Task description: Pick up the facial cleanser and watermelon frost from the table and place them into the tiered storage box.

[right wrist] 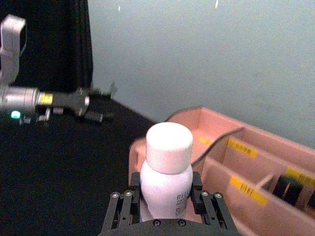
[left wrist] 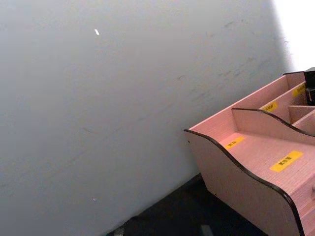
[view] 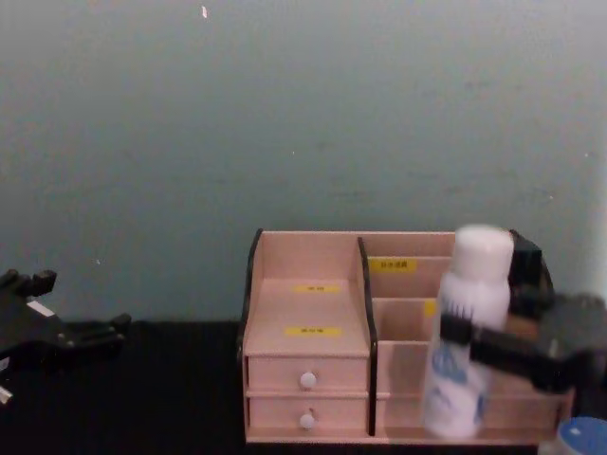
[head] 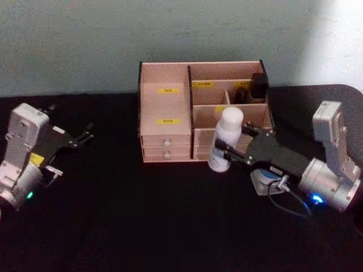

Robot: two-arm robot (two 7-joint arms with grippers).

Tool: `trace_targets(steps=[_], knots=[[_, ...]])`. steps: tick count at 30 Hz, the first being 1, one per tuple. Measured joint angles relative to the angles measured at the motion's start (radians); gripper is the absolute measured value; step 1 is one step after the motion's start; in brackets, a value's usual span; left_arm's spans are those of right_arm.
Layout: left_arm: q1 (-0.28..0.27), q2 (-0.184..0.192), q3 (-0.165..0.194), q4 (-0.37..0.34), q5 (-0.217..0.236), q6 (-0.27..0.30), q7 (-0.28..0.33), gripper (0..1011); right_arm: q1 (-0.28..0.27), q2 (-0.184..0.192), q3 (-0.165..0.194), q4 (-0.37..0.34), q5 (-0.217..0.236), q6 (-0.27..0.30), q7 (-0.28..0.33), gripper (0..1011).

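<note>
Tall white cylinder of smooth plastic, the facial cleanser (head: 223, 154), with rounded cap, dark lettering, pale blue print low down. Upright, just in front of the right half of the tiered storage box (head: 164, 73). Clamped at mid-height by the right gripper (head: 231, 137), one black finger on each side. Close beside that gripper, on the black table cloth (head: 142, 221), the watermelon frost (view: 581, 437): squat jar, flat round blue lid. Box of pale pinkish wood, dark curved edges, yellow labels (view: 312, 331), white-knobbed drawers (view: 306, 374). Well apart on the left, the left gripper (head: 85, 134), fingers spread, holding nothing
</note>
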Motion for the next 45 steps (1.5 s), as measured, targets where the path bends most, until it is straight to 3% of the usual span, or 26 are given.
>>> trace_targets(steps=[9,18,27,45], knots=[[0.000,0.000,0.000,0.000,0.000,0.000,0.000,1001,0.072,-0.039,0.008,0.018,-0.015,-0.021,-0.054,589],[0.000,0.000,0.000,0.000,0.000,0.000,0.000,1001,0.160,-0.095,0.005,0.106,-0.067,-0.032,-0.104,589],[0.000,0.000,0.000,0.000,0.000,0.000,0.000,1001,0.250,-0.153,0.006,0.239,-0.118,-0.054,-0.138,589],[0.000,0.000,0.000,0.000,0.000,0.000,0.000,1001,0.333,-0.226,0.027,0.382,-0.153,-0.076,-0.153,589]])
